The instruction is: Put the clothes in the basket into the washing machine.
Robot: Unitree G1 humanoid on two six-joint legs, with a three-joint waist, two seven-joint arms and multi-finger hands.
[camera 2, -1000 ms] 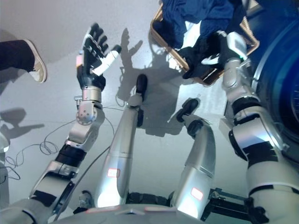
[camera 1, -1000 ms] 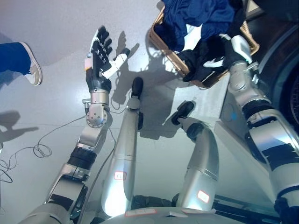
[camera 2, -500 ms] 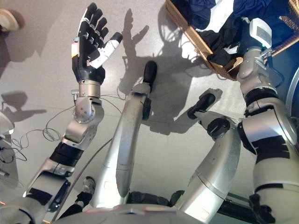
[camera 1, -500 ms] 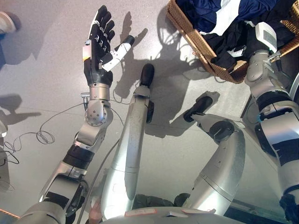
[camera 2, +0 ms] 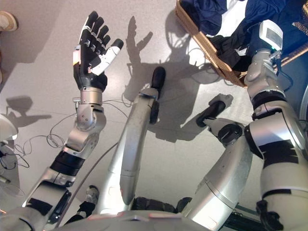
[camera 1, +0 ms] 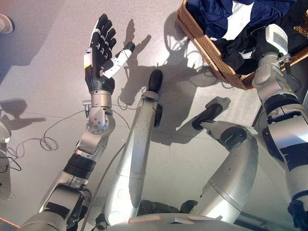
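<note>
A wicker basket (camera 1: 208, 49) stands on the floor at the upper right. It holds navy blue and white clothes (camera 1: 219, 14) and a black garment (camera 1: 239, 47) that lies at its near rim. My right hand (camera 1: 259, 43) reaches into the basket and is closing on the black garment, which hides its fingers. My left hand (camera 1: 100, 54) is held up over the bare floor to the left, far from the basket. It is open and empty, with fingers spread.
The floor is grey (camera 1: 48, 72). A person's light shoe (camera 1: 5, 23) shows at the top left edge. A thin cable (camera 1: 45, 139) loops on the floor at the left.
The camera has shifted, so the basket now sits higher and further right in the view. My right hand has moved down into the black garment and is closing on it. My left hand stays open and raised.
</note>
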